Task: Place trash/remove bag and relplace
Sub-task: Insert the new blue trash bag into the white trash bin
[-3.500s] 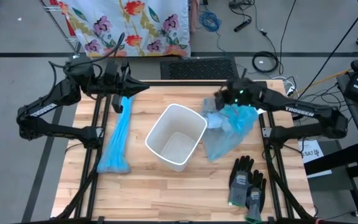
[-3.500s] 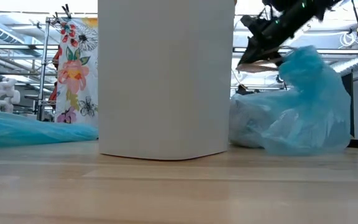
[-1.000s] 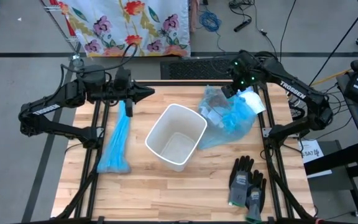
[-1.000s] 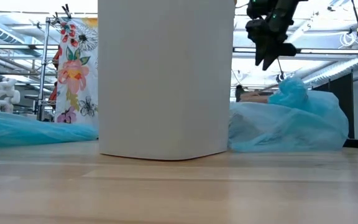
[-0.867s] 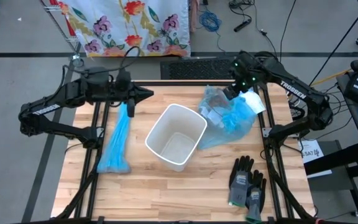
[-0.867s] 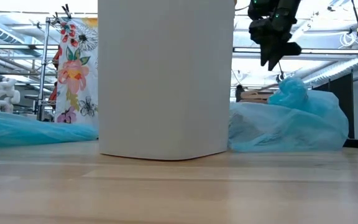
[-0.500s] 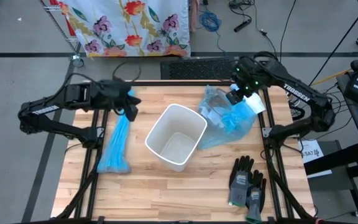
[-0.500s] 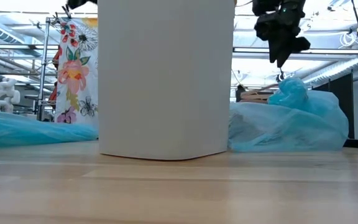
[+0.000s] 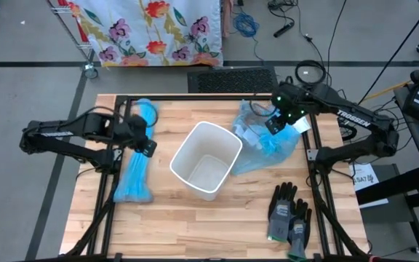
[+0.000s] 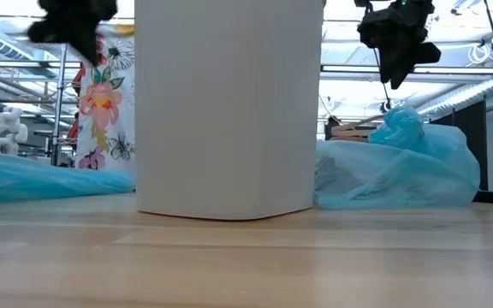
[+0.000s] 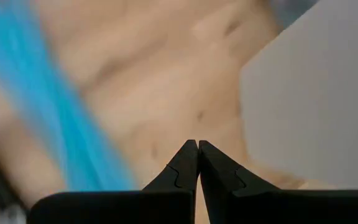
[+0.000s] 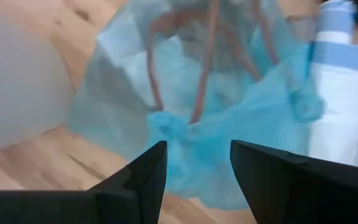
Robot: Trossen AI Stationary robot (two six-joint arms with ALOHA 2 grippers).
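Observation:
A white bin stands upright mid-table, with no bag in it. Right of it a filled, knotted blue bag lies on the wood; pale trash shows dimly through its skin. My right gripper hangs open above the bag's knot, clear of it. A flat, folded blue bag lies in a strip along the left side. My left gripper is shut, pointing down between that strip and the bin, with nothing in it.
A pair of grey-black gloves lies near the front right corner. A blue-and-white packet lies beside the filled bag at the far right. Bare wood lies in front of the bin.
My left gripper has sunk and come from the far left toward the near edge, tipping from nearly level to pointing down and rolling as it went; it stays shut. My right gripper, now open, has drifted a little toward the near edge over the filled bag.

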